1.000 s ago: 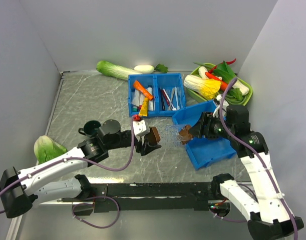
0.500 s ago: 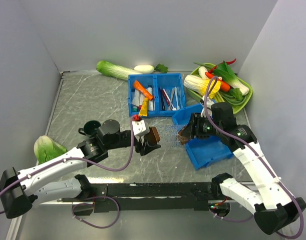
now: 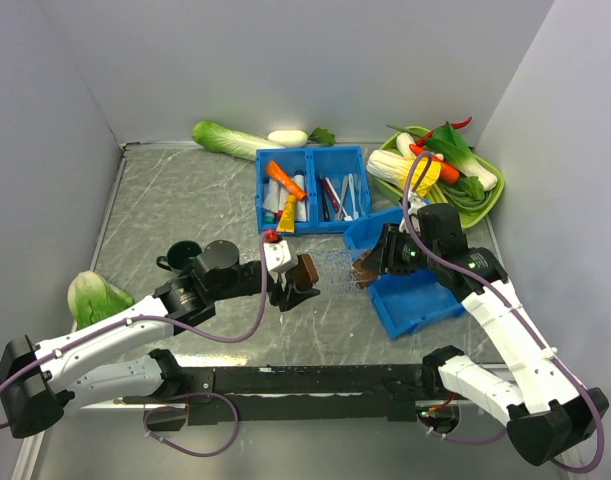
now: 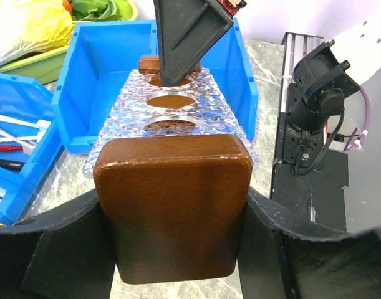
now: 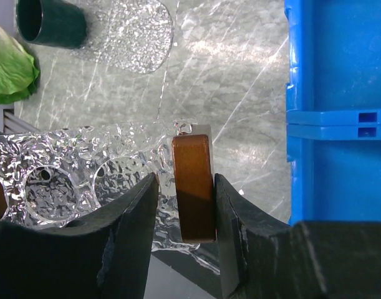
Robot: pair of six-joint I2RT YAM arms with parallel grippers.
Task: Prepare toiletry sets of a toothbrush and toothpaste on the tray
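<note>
The left gripper (image 3: 297, 290) has its jaws clamped on a brown block (image 4: 173, 205) at one end of the tray (image 4: 125, 118). The right gripper's (image 5: 185, 187) jaws straddle a second brown block (image 5: 191, 180). This looks like tray placement. The toothbrush (image 3: 330, 197) and toothpaste (image 3: 278, 176) lie in the blue bin (image 3: 310, 153). The right jaws have just closed on their block.

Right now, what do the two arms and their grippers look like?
Both the left arm and right arm have white shells with black joints and a purple cable looping alongside. The left gripper and right gripper are black, with broad wedge-shaped fingers. A white block sits at the left wrist.
</note>
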